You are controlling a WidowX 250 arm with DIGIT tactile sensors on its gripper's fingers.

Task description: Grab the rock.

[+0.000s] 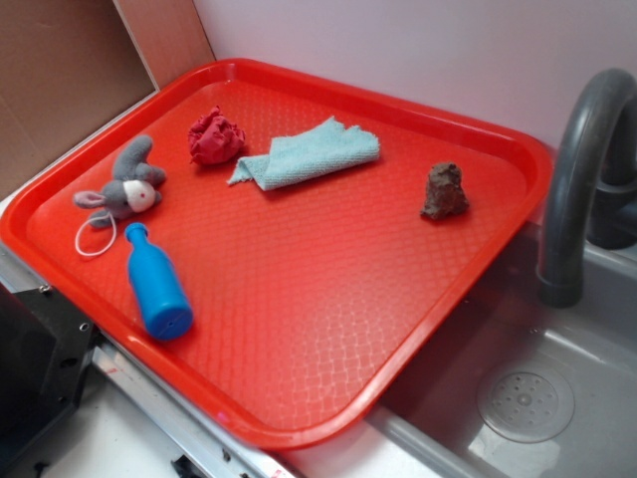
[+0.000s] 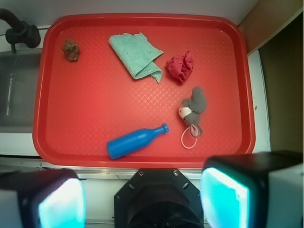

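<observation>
Wrist view: one rock (image 2: 71, 49), one bottle (image 2: 135, 141), one cloth (image 2: 137, 56) on tray (image 2: 142, 21); end effector (image 2: 142, 197) wide apart, empty.

Pale wall (image 1: 418, 50) behind, brown board (image 1: 60, 80) at corner, grey sink (image 1: 557, 398) w/ dark faucet (image 1: 582, 169).

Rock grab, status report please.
Gripper open, empty, high above tray's near edge. Rock upright, untouched, in tray's sink-side corner. Nothing on or against it.
</observation>
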